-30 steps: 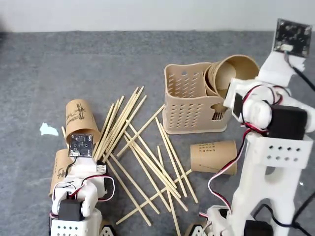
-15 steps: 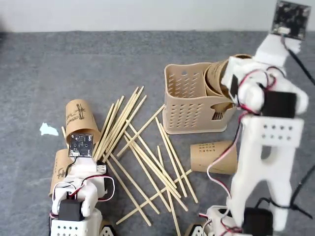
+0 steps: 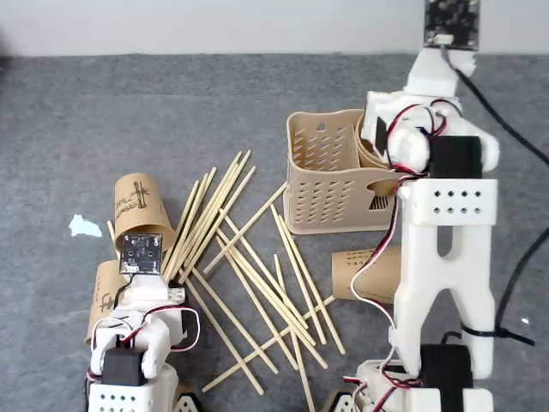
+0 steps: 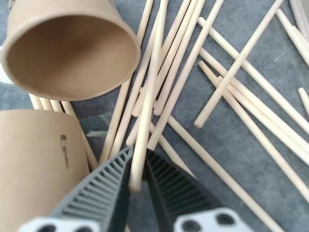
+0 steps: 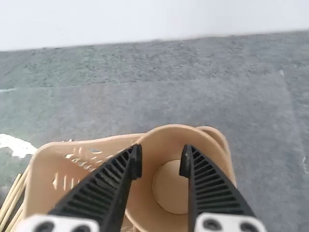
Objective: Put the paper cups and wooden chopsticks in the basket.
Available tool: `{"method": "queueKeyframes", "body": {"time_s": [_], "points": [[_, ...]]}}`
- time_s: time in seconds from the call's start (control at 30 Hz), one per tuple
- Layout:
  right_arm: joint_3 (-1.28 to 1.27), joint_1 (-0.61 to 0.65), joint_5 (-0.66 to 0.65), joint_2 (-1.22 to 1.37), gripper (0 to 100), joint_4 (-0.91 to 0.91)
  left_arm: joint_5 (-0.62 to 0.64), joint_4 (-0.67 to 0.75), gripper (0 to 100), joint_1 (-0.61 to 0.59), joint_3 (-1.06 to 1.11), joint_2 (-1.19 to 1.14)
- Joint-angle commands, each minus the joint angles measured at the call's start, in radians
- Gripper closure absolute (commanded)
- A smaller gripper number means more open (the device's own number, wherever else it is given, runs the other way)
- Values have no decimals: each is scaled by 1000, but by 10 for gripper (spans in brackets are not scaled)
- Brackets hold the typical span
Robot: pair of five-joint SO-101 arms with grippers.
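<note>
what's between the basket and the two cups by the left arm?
A loose pile of wooden chopsticks on the grey mat, seen in the high view.

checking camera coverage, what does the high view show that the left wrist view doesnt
High, not left wrist: basket, right arm, a cup lying by the basket. Left wrist, not high: left gripper shut on a chopstick. Both: two cups, loose chopsticks.

Bright, even, diffuse light, soft shadows beneath the chopsticks (image 4: 153, 72)
</note>
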State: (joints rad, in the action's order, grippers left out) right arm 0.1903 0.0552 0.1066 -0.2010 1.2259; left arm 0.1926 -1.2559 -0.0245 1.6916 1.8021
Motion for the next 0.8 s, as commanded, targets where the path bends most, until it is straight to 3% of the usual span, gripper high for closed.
{"method": "queueKeyframes", "body": {"time_s": [0.0, 0.3, 0.6, 0.77], "points": [[48, -7, -14, -42, 859, 71, 2, -3, 988, -2, -8, 15], [40, -12, -78, -104, 859, 318, 2, -3, 988, -2, -8, 15], [46, -15, -78, 27, 859, 321, 2, -3, 988, -2, -8, 15], [46, -8, -78, -47, 859, 331, 2, -3, 988, -2, -8, 15]]}}
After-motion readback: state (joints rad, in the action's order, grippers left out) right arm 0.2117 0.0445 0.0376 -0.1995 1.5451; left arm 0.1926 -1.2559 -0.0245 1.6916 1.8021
